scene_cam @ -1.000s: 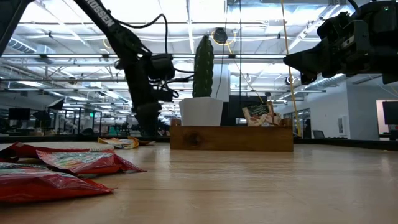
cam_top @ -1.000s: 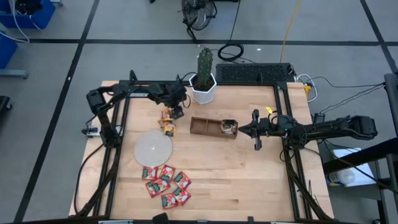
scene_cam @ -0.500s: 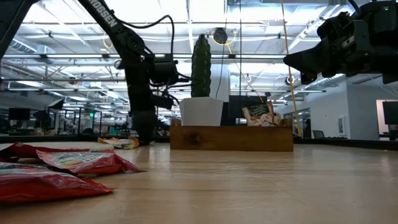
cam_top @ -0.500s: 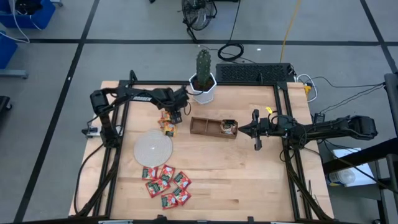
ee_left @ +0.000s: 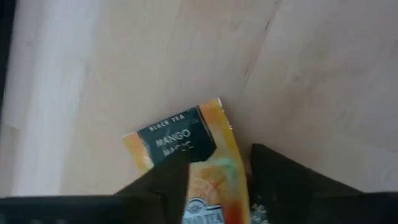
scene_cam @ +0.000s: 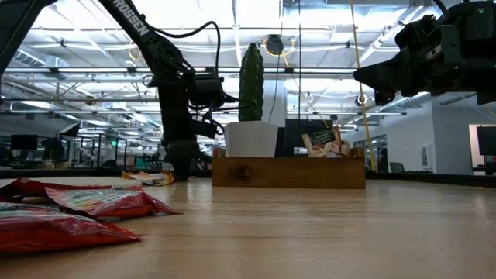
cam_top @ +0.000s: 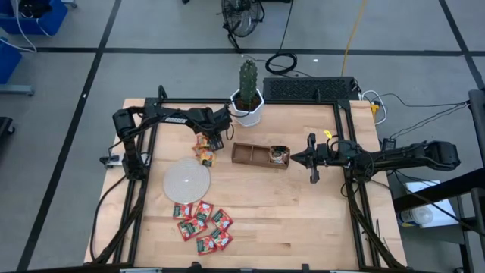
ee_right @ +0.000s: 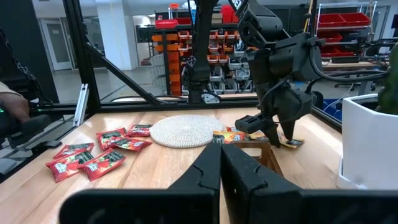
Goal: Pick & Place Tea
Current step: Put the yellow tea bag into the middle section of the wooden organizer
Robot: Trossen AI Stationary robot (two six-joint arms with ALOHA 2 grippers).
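The left end effector (cam_top: 214,142) was down at the table (cam_top: 303,220), its two dark fingers (ee_left: 163,186) standing apart on either side of an orange sachet (ee_left: 193,162), apparently placed to close on it; I could not tell whether they gripped it yet. That sachet lay flat directly beneath and between the fingers, part of a small orange pile (cam_top: 204,151) just beside the end effector. Its dark label read "BLACK TEA" and "MANGO", with a second line too cut off to read.

Red sachets (cam_top: 202,221) lay well apart from the left end effector, past a round disc (cam_top: 186,182). The tray (cam_top: 260,155), likely the destination, sat near the end effector, with one whitish sachet (cam_top: 279,154) already in its end compartment.

The right end effector (cam_top: 311,160) waited closed and empty, just beyond the tray's far end.
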